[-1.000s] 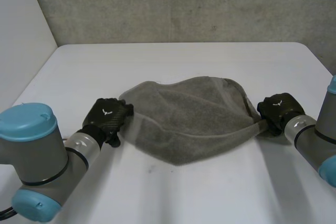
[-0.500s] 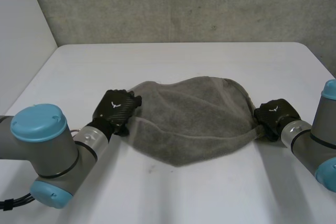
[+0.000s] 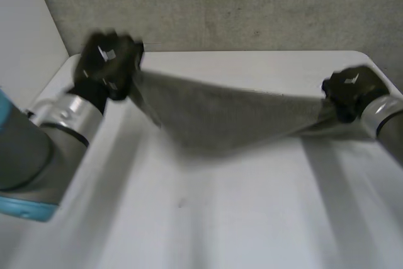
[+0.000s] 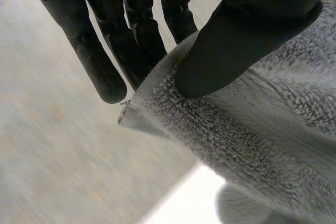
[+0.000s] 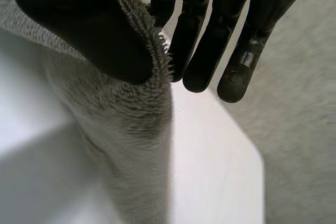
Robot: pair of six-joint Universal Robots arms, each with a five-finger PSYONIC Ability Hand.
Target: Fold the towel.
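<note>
The grey towel (image 3: 227, 118) hangs stretched in the air between both hands, sagging in the middle above the white table (image 3: 208, 218). My left hand (image 3: 108, 64) holds its left corner, raised near the table's far left. In the left wrist view the thumb (image 4: 236, 45) pinches the towel's corner (image 4: 173, 114) against the fingers (image 4: 100, 66). My right hand (image 3: 350, 89) grips the opposite corner at the far right. In the right wrist view its thumb (image 5: 100, 35) presses the towel's edge (image 5: 142, 108) against the fingers (image 5: 199, 51).
A grey concrete wall (image 3: 252, 4) stands behind the table's far edge. The table's rounded far right corner (image 5: 247, 150) lies below my right hand.
Both hands have risen almost straight up, lifting the towel off the table and pulling it taut. The left hand, resting at the towel's left corner before, now pinches it.
</note>
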